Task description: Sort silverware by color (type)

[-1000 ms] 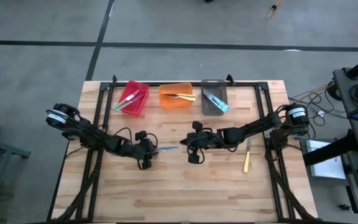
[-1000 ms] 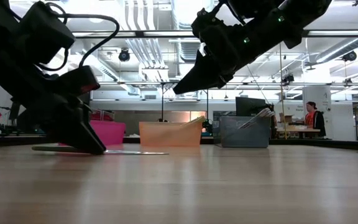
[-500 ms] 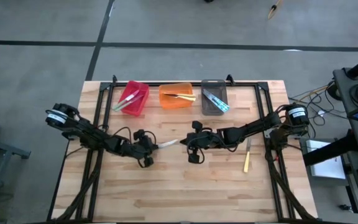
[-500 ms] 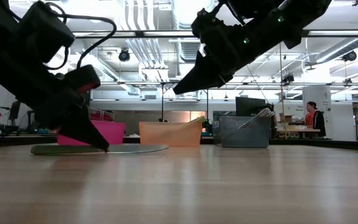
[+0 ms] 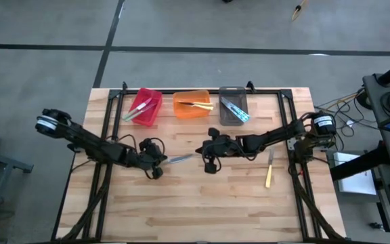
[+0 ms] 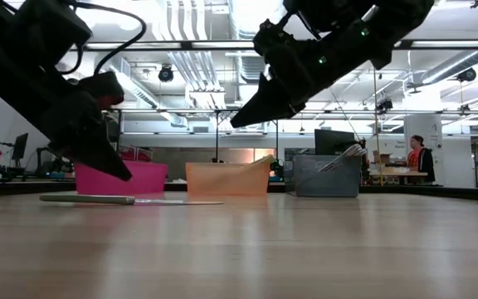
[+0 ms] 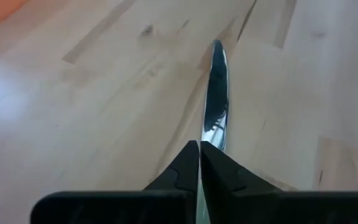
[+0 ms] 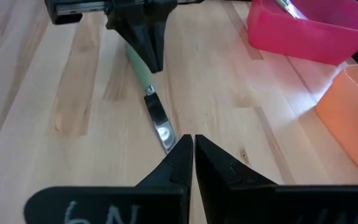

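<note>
Lying flat under clenched left gripper (image 8: 148,62), green-handled knife (image 8: 149,102), ungrasped, right gripper (image 5: 202,150) clenched.

The left arm reaches in from the table's left edge, stretched low toward the middle — its gripper (image 5: 157,163) hangs just above the wood, fingers (image 7: 188,163) pressed together with no gap showing. The right arm comes in from the right edge, extended toward the centre, its gripper (image 5: 202,150) raised clear of the surface and tilted downward — its fingers (image 8: 178,158) likewise closed tip to tip. The two grippers face each other, near but apart.
</note>
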Controlling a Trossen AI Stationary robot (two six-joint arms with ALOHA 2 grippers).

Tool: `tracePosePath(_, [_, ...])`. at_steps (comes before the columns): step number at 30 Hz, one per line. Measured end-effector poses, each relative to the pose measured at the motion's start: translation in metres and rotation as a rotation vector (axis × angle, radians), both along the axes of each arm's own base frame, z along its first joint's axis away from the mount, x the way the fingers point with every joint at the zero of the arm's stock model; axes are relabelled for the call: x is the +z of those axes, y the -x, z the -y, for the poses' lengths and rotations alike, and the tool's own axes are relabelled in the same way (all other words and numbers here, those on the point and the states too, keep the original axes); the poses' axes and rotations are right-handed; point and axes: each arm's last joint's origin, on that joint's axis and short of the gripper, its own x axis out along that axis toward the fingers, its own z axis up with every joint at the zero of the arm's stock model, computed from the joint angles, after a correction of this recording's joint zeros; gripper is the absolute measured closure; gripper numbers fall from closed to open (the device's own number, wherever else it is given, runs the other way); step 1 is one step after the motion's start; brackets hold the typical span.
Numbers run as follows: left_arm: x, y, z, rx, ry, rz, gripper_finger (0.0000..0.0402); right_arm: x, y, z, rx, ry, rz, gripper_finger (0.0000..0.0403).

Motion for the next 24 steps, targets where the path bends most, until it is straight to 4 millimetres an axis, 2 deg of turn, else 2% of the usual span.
tracePosePath(8, [0.016,0.009,-0.003,0.009,0.017,0.029,0.0401,0.002,-0.001,0.005,0.014,0.0,0.006,0.0394])
tracePosePath(13, [0.02,0.009,0.004,-0.161,-0.058,0.023,0.0401,0.002,-0.002,0.007,0.03,0.034,0.001,0.0394])
tracePosePath(24, [0.018,0.007,0.004,-0.1,-0.045,0.032,0.0401,0.004,-0.002,0.015,0.022,0.02,0.005,0.0394])
